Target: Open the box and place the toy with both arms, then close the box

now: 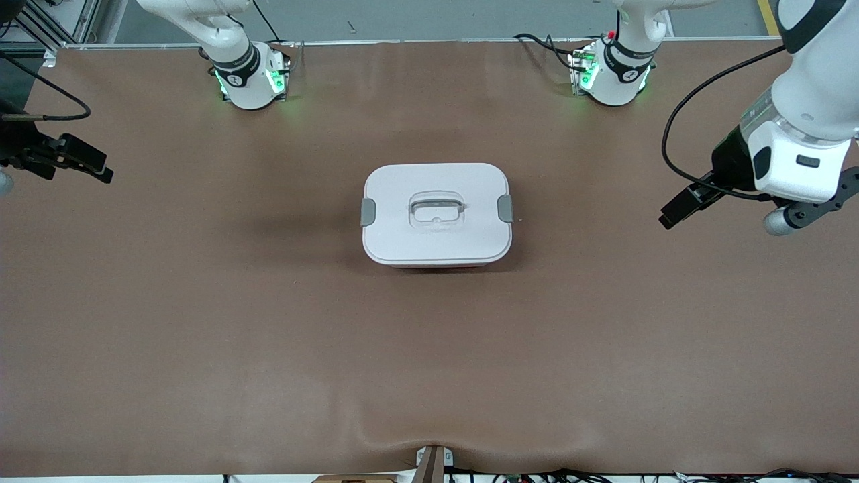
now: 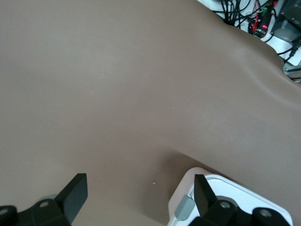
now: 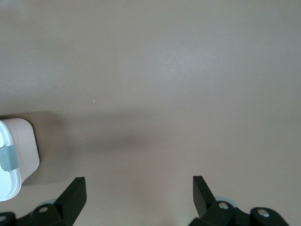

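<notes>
The box [image 1: 437, 215] stands in the middle of the table with its white lid on, a grey clip [image 1: 368, 211] at each end and the recessed handle [image 1: 436, 206] in the centre. The pink toy is out of view. My left gripper [image 1: 673, 216] hangs open and empty above the table toward the left arm's end, apart from the box. My right gripper [image 1: 100, 172] hangs open and empty toward the right arm's end. The left wrist view shows its open gripper [image 2: 138, 183] and a box corner [image 2: 235, 195]. The right wrist view shows its open gripper [image 3: 138, 182] and a box end [image 3: 16, 150].
The brown table mat [image 1: 268, 335] spreads all round the box. The arm bases [image 1: 251, 77] glow green along the table's edge farthest from the front camera. Cables [image 1: 550, 475] and a small bracket [image 1: 433, 463] lie at the table's nearest edge.
</notes>
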Motion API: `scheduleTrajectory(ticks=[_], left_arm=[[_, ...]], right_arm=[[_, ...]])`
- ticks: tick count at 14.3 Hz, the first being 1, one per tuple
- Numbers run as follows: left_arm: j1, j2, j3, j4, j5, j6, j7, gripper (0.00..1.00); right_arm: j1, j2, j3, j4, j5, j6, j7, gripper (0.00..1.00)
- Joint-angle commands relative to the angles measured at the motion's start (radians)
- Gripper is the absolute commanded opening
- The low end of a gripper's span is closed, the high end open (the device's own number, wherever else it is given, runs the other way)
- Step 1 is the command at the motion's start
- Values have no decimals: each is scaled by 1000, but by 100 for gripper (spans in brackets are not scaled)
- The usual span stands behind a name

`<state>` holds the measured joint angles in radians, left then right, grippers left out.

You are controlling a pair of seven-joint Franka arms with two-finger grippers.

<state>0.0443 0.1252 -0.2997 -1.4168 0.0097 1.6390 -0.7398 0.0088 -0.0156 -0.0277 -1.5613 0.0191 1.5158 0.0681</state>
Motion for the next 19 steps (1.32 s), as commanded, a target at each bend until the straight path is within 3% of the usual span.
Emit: scheduleTrajectory(ticks=[1,6,8,11,15,19], left_arm=[[-18,-41,92,-4,-30,-40,100,100],[-63,-100,218,-19,-30,-132,308,100],[-67,-143,238,-53,-30,-162,338,100],[-69,-266,295,-174,-30,-180,422,100],[-99,-271,430,-185,-30,-180,735,100],[-118,-240,436,-160,-10,-179,746,100]], right_arm=[[-15,-18,6,-11,16,-6,-7,100],[-15,-18,6,-11,16,-6,-8,100],[-15,-18,6,-11,16,-6,-8,100],[-13,-18,6,-11,16,-6,-8,100],[-12,-18,6,-9,16,-6,-8,100],[-10,-18,6,-9,16,-5,-7,100]])
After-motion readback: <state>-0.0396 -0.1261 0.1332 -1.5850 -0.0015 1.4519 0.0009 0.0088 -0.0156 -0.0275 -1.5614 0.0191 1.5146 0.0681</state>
